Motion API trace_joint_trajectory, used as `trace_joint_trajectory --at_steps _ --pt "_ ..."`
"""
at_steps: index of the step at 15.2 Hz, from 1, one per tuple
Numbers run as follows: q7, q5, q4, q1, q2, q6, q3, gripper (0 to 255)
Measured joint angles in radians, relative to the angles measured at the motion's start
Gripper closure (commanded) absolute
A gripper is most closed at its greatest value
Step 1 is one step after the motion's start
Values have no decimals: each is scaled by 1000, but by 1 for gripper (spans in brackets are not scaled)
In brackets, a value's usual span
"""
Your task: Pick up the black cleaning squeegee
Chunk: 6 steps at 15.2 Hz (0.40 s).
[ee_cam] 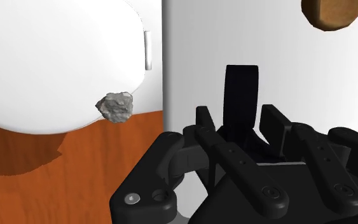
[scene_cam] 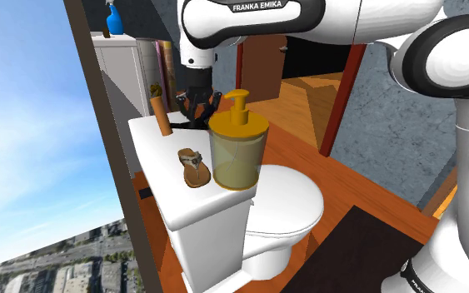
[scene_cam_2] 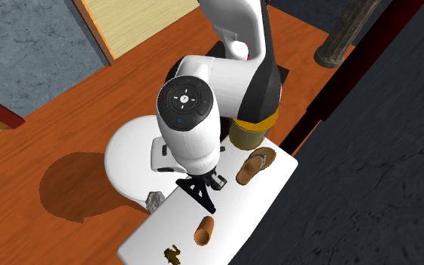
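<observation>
A: Where was the black squeegee point(ee_cam: 242, 86)?

B: Over the flat white toilet-tank lid point(scene_cam: 153, 158), right under the all-black gripper point(ee_cam: 240, 118). In the wrist view its flat handle stuck up through the middle of the gripper. The rest merged w/ the gripper, black on black.

A: Gripped or not?

B: Couldn't tell. Also couldn't tell if it sat on the lid or hung just above it.

A: Shoulder view any help?

B: Not much. The wrist blocked most of it, only dark bits showed. Clearer there: an olive-yellow see-through soap dispenser w/ pump point(scene_cam: 237, 150), a brown sandal point(scene_cam: 192, 166) just beside it, and a brown cylinder point(scene_cam: 162, 116) on the gripper's other side. A blue spray bottle point(scene_cam: 114, 18) was cut off by the top edge.

A: And the 2nd exterior view?

B: The arm covered most of the dispenser. It gave the squeegee's crosswise end poking out below the gripper, btwn sandal and cylinder, plus a small olive thing point(scene_cam_2: 173, 254) near the lid's end, too small to name. A grey lumpy stone-like bit point(ee_cam: 115, 105) lay by the white toilet seat cover point(scene_cam_2: 127, 154).
</observation>
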<state>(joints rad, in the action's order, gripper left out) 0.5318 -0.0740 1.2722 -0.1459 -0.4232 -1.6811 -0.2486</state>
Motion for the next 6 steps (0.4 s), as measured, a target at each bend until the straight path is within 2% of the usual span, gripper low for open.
trace_joint_trajectory --at_steps 6 --pt "3 -4 -103 -10 -15 87 -1 255"
